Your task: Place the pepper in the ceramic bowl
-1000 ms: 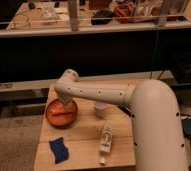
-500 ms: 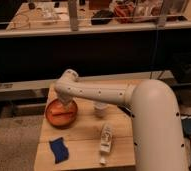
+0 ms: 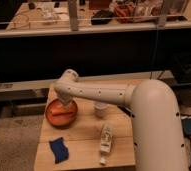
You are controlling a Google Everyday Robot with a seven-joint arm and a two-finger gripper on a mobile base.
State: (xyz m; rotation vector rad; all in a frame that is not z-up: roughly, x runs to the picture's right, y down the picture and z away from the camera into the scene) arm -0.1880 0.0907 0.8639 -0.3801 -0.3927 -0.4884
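Note:
A red-orange ceramic bowl stands at the back left of the small wooden table. A long, narrow, bright orange pepper lies across the inside of the bowl. My white arm reaches from the right across the table and bends down at its wrist. My gripper hangs over the bowl's far right part, just above the pepper. I cannot tell whether it touches the pepper.
A small white cup stands right of the bowl, under my arm. A white bottle lies in front of the cup. A blue cloth lies at the front left. A dark counter with railing runs behind.

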